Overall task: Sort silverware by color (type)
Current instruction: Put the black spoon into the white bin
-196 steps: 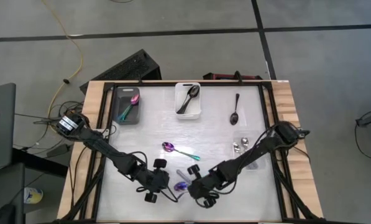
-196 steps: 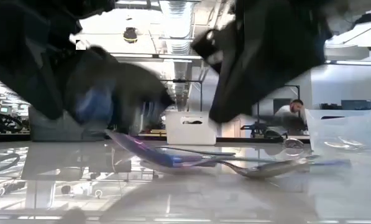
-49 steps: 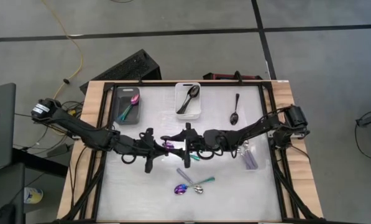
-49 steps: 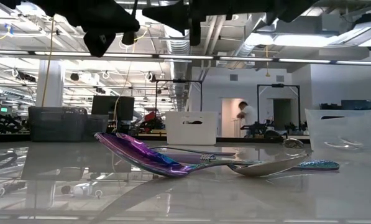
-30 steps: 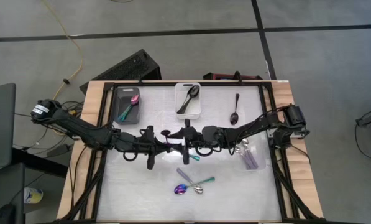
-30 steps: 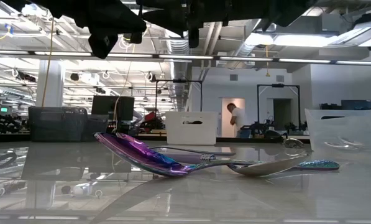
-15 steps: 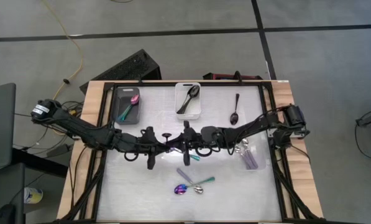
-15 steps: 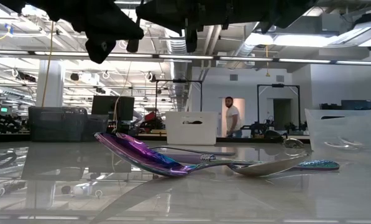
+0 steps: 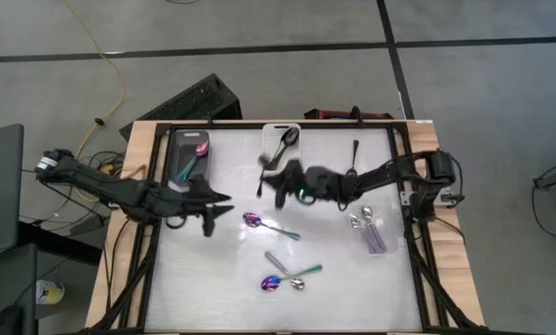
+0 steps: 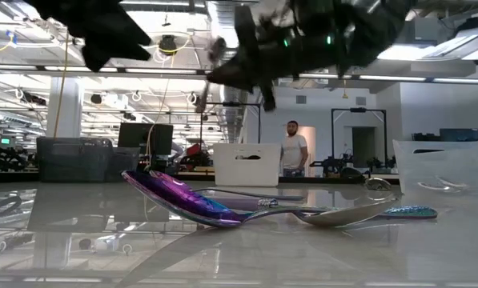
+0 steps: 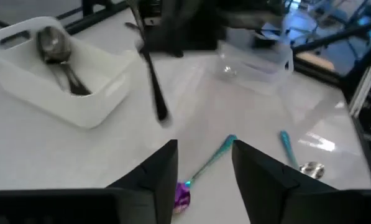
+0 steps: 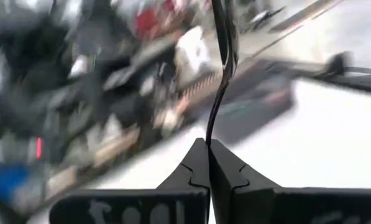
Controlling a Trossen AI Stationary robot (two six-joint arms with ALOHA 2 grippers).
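Observation:
A slim black spoon is up in the air above the table's middle, in my shut right gripper, close to the near side of the white bin, which holds another black spoon. My left gripper stands open and empty further toward the table's left. A purple spoon with a teal handle lies flat on the table between the arms. A purple spoon and a silver one lie crossed near the front. My right gripper pinches the black spoon's thin handle between its two fingertips. The spoon stands crosswise to the fingers, its wider end up and its handle end down. The spoon is lifted clear of the table.
A grey bin with a purple spoon stands at the far left. A clear bin with silver spoons is at the right. One black spoon lies on the table at the far right. A person stands in the room beyond.
The two grippers met over the table's middle at the black spoon. My left gripper has drawn back toward the table's left edge without it. My right gripper has carried the spoon toward the far edge, up to the white bin.

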